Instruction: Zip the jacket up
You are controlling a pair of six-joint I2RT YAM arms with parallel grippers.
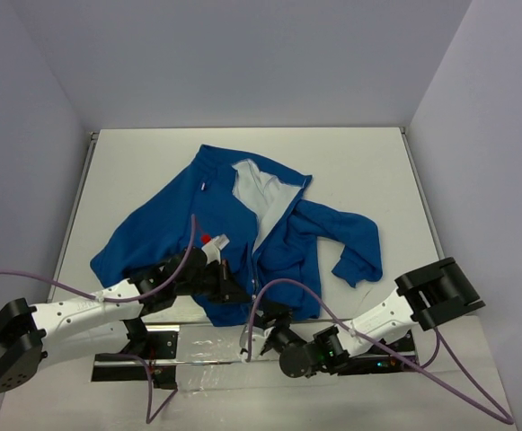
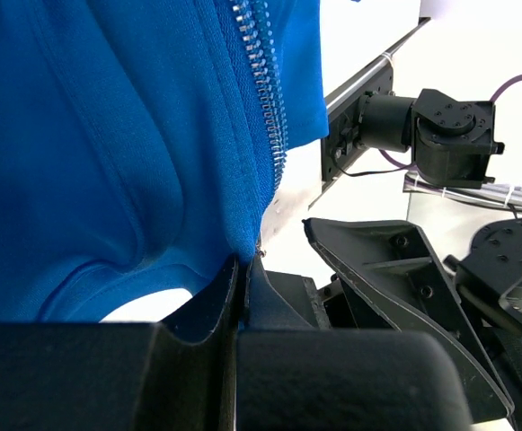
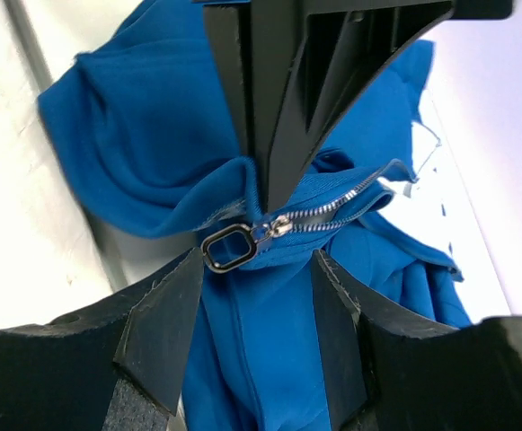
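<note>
Left gripper (image 2: 241, 280) — my fingers pressed together — is clamped on the bottom hem of the jacket (image 1: 166, 242), at the foot of the zipper (image 2: 266, 99), whose teeth run up and away from it. My right gripper (image 3: 256, 269) has its fingers apart, and the zipper pull (image 3: 229, 248) lies between them, just beside the left gripper's tip. The rest of the jacket spreads over the table (image 1: 368, 171) beyond both hands.

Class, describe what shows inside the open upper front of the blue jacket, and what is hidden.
White lining shows inside the jacket where its upper front lies open. Lower down, blue fabric covers the inside, and the table beneath is hidden.
</note>
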